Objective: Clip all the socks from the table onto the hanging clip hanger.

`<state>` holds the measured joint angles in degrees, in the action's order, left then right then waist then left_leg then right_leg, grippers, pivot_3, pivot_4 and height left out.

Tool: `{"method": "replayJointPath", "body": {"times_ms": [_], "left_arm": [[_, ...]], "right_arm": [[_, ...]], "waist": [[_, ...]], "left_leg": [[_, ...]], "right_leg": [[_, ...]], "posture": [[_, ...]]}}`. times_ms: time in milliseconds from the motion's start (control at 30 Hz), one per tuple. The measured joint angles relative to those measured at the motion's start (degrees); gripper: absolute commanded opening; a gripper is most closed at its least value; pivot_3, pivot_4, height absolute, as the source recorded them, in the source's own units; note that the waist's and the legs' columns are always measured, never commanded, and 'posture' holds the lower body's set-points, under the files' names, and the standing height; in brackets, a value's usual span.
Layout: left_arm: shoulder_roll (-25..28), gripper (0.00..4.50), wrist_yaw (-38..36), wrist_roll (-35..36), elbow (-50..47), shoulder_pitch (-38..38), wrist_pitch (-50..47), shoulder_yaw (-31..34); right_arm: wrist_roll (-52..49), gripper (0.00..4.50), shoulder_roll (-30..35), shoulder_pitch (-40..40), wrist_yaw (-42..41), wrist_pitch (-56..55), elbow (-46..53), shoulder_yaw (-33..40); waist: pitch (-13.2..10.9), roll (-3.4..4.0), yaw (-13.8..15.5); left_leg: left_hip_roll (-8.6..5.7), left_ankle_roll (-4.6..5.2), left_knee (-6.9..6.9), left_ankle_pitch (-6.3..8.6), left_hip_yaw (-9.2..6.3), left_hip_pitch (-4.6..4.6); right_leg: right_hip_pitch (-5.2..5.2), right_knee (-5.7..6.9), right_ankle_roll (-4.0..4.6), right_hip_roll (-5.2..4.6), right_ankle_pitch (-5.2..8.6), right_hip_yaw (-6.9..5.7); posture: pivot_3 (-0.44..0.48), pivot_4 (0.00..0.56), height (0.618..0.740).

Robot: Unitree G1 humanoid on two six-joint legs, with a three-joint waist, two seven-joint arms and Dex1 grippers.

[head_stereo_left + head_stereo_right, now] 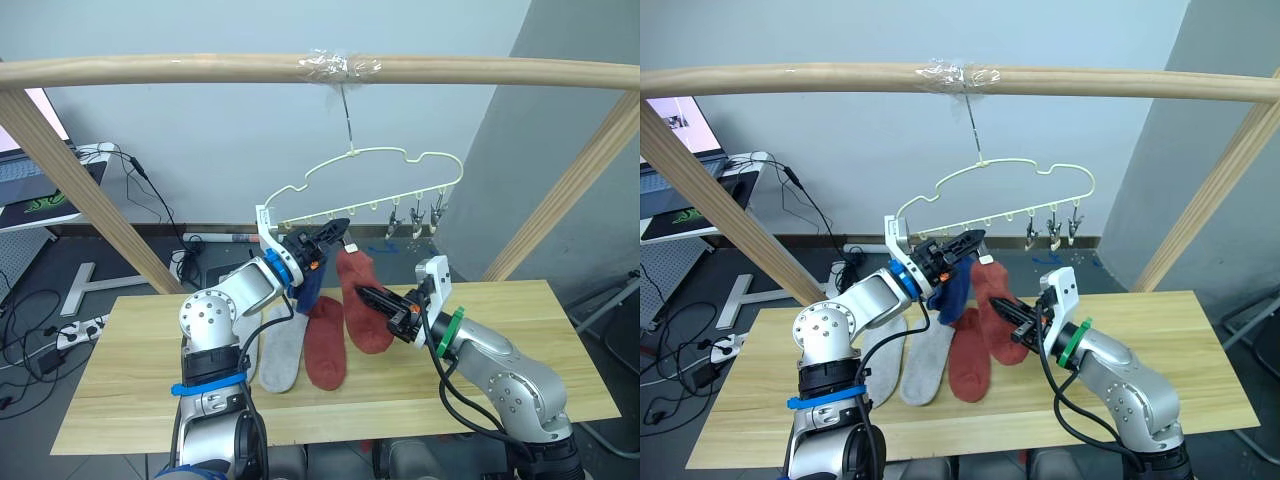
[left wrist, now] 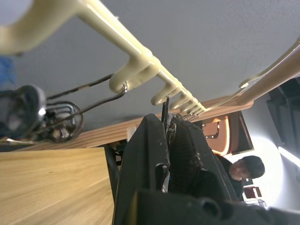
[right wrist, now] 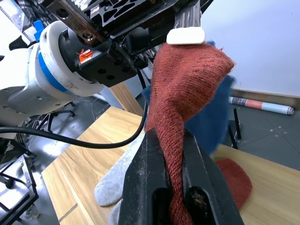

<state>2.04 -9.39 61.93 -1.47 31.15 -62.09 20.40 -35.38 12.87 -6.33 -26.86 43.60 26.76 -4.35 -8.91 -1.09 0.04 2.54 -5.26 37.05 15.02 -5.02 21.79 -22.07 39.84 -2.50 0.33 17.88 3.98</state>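
The pale yellow-green clip hanger [image 1: 385, 156] hangs by its hook from the wooden pole. My left gripper [image 1: 338, 233] is raised to its lower bar, shut on a small metal clip [image 2: 165, 108]. A blue sock [image 1: 308, 288] dangles just below that gripper. My right gripper [image 1: 364, 295] is shut on a rust red sock [image 1: 366, 318], and the sock's top edge [image 3: 187, 65] reaches up to the left fingers. On the table [image 1: 520, 330] lie two light grey socks [image 1: 928, 355] [image 1: 880, 350] and another rust red sock [image 1: 325, 348].
The round wooden pole [image 1: 200, 68] spans the top on slanted legs [image 1: 80, 190] [image 1: 570, 190]. Free clips [image 1: 415, 220] hang at the hanger's right end. A desk with a laptop [image 1: 30, 190] and floor cables stand at the left. A person [image 2: 246, 171] is in the background.
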Motion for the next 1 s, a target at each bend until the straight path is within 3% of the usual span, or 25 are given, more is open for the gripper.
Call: {"method": "replayJointPath", "body": {"times_ms": [367,833,933,1000], "left_arm": [[0.03,0.12,0.04,0.81,-0.3,-0.55,0.09,-0.68],[3.2,4.45,0.15,6.22,-1.54,-1.38,-1.13,-0.92],[5.87,4.48,0.81,8.87,-3.19,-2.41,-2.96,-1.01],[11.11,4.48,0.7,9.75,-5.86,-5.0,-5.48,-1.49]], "right_arm": [[0.16,0.02,-0.32,-2.12,0.92,-0.47,-1.65,-0.03],[3.22,0.0,0.29,-2.56,0.87,-2.72,-4.86,-1.33],[4.78,0.0,0.34,-3.08,0.86,-3.74,-6.24,-1.59],[6.44,0.0,0.6,-3.82,0.93,-4.96,-7.91,-1.78]], "waist": [[-0.01,-0.01,0.01],[-0.01,0.0,0.01],[-0.02,0.0,0.0],[-0.04,-0.01,-0.31]], "left_leg": [[0.0,0.0,-0.02,0.0,0.0,0.03],[0.0,0.0,-0.06,0.0,0.0,0.02],[0.01,0.0,-0.08,0.0,0.0,0.02],[0.03,0.01,-0.14,0.01,0.02,-0.03]], "right_leg": [[0.0,-0.07,0.0,0.0,0.0,0.0],[-0.01,-0.1,0.0,0.0,0.0,0.0],[-0.01,-0.13,0.0,0.0,0.0,0.0],[-0.05,-0.12,0.0,0.02,0.0,0.05]], "posture": [[0.099,0.123,0.74],[0.114,0.129,0.74],[0.128,0.133,0.74],[0.14,0.134,0.74]]}}
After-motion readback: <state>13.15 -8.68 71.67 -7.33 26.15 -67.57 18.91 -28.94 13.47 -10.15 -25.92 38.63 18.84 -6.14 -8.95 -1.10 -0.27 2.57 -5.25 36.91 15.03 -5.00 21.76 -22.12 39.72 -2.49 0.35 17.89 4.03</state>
